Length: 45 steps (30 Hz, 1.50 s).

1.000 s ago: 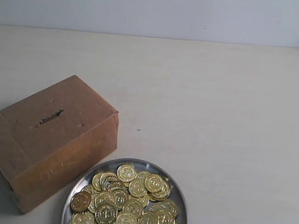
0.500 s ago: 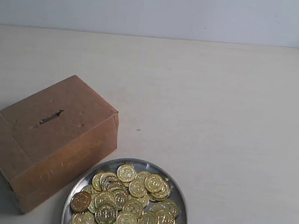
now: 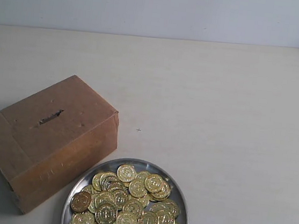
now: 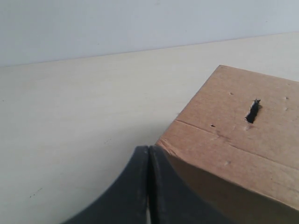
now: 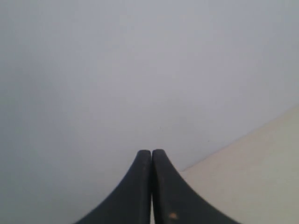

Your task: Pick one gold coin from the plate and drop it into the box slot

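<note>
A round silver plate (image 3: pixel 170 179) sits at the bottom centre of the exterior view, heaped with several gold coins (image 3: pixel 128 201). To its left stands the brown cardboard box (image 3: pixel 46 138), with the dark box slot (image 3: pixel 50 116) in its top face. The left wrist view shows the box (image 4: pixel 243 140) and its slot (image 4: pixel 253 111) close by, beyond my left gripper (image 4: pixel 148 148), whose jaws are pressed together with nothing between them. My right gripper (image 5: pixel 151 152) is shut too, facing a grey wall. Neither gripper appears in the exterior view.
The pale tabletop (image 3: pixel 220 109) stretches behind and to the right of the box and plate, ending at a grey wall (image 3: pixel 161 8). A table edge (image 5: pixel 261 154) shows in the right wrist view.
</note>
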Available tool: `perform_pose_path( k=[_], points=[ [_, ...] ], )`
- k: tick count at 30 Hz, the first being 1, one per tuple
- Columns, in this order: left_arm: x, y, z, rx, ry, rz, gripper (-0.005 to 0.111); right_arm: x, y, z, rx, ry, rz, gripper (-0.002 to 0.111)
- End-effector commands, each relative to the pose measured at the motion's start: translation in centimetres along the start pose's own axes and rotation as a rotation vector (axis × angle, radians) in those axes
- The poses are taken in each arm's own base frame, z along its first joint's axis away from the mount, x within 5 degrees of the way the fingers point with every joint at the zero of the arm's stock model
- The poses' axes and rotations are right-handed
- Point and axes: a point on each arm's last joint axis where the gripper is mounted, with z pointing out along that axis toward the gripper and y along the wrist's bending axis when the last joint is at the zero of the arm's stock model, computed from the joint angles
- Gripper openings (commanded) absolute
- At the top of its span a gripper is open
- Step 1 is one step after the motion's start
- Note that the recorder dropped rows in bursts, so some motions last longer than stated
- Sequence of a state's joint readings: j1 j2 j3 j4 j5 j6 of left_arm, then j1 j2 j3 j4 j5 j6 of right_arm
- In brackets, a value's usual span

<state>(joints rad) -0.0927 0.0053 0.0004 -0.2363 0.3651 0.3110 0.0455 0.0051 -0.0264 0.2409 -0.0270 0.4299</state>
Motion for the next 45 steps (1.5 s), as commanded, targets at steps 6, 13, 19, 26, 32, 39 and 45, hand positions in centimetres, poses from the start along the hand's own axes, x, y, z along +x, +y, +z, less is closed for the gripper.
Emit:
perform_pose_path(
  k=[6,13,19,26,32,39,45],
  points=[
    [-0.1,0.0,0.0,-0.001,-0.011,-0.015,0.0,-3.6,4.6,-1.2,-0.089,0.152,-0.172,0.0],
    [-0.1,0.0,0.0,-0.001,-0.012,-0.013,0.0,-4.9,9.0,0.4,-0.298,0.457,-0.438,0.0],
    [-0.1,0.0,0.0,-0.001,-0.012,-0.013,0.0,-5.3,11.0,4.1,-0.429,0.726,-0.582,0.0],
    [-0.1,0.0,0.0,-0.001,-0.012,-0.013,0.0,-4.3,10.5,8.3,-0.417,0.912,-0.545,0.0],
    [-0.1,0.0,0.0,-0.001,-0.012,-0.013,0.0,-1.9,8.8,11.9,-0.362,1.074,-0.446,0.0],
    [-0.1,0.0,0.0,-0.001,-0.012,-0.013,0.0,5.2,8.6,14.7,-0.454,1.328,-0.485,0.0],
    [-0.1,0.0,0.0,-0.001,-0.012,-0.013,0.0,10.9,9.2,15.1,-0.514,1.404,-0.722,0.0]
  ],
)
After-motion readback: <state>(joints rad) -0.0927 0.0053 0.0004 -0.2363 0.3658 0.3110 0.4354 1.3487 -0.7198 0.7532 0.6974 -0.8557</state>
